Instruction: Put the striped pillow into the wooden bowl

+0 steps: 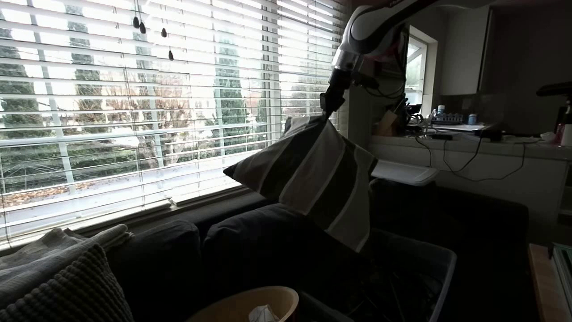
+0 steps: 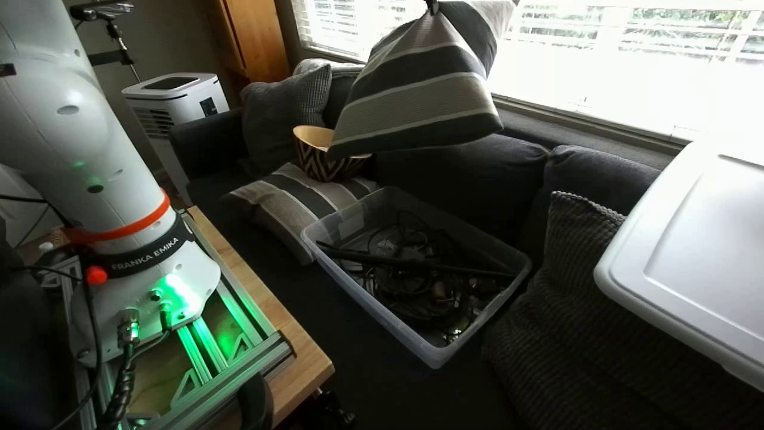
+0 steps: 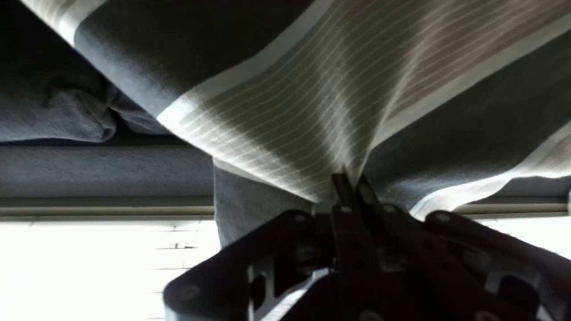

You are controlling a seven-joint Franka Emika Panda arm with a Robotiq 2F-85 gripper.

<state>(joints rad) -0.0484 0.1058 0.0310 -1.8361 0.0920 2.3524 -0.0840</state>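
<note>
Wrist view: your gripper (image 3: 350, 179) clenches the striped pillow (image 3: 308, 98). Both exterior views: the pillow hangs higher than the wooden bowl (image 2: 319, 161), apparently to one side; centre before lowering.

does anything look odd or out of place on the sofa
Yes: an open plastic bin of tangled cables stands on the sofa, an unusual spot for storage. The wooden bowl also seems to rest on a second striped pillow, a soft, possibly unsteady perch. No spill shows.
</note>
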